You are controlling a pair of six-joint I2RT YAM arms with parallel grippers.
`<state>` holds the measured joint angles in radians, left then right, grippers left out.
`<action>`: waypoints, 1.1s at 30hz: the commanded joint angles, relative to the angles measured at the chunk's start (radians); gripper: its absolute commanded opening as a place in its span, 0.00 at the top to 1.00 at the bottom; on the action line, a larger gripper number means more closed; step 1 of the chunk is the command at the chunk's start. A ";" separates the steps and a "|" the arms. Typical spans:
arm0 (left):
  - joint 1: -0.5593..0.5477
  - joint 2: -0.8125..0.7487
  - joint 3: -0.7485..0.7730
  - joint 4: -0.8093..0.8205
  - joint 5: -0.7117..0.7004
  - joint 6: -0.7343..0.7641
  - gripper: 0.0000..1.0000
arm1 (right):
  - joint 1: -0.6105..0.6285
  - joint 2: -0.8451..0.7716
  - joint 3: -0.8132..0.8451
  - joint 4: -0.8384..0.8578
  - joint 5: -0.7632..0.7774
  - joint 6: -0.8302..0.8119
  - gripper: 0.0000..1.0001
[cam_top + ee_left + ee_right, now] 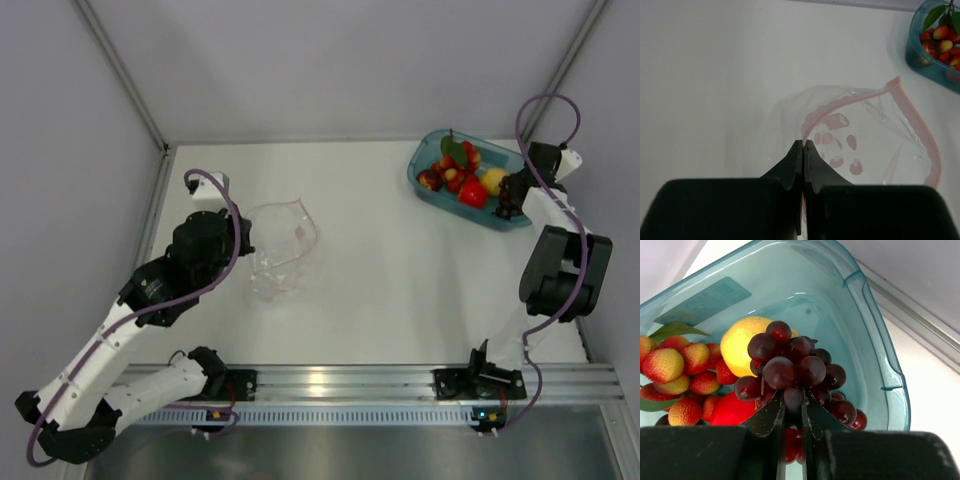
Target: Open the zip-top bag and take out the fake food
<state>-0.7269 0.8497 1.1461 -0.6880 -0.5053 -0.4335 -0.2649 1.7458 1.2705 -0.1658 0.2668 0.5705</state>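
Left arm (190,255) has its jaws pinched shut on the pink zip edge of the bag (282,248), which hangs above the desk (380,300) with its mouth gaping, well apart from the tub (418,178). Right arm (555,255) is at the tub with its jaws clamped on the grapes (790,367). The lemon (737,342), apple (727,412) and berries (685,360) are piled in the tub right beside them.
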 commanded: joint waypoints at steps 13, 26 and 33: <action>0.004 -0.012 0.115 -0.096 -0.187 0.059 1.00 | -0.071 0.057 0.150 -0.061 -0.087 -0.009 1.00; 0.004 0.011 0.144 -0.105 -0.357 0.105 1.00 | -0.083 0.034 0.115 -0.090 -0.121 -0.018 0.19; 0.004 0.069 0.230 -0.104 -0.464 0.163 1.00 | -0.060 -0.110 0.154 -0.171 -0.123 -0.043 0.03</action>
<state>-0.7269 0.8921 1.3155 -0.7986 -0.8871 -0.3206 -0.3351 1.7733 1.3689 -0.3111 0.1463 0.5491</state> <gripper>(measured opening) 0.020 0.959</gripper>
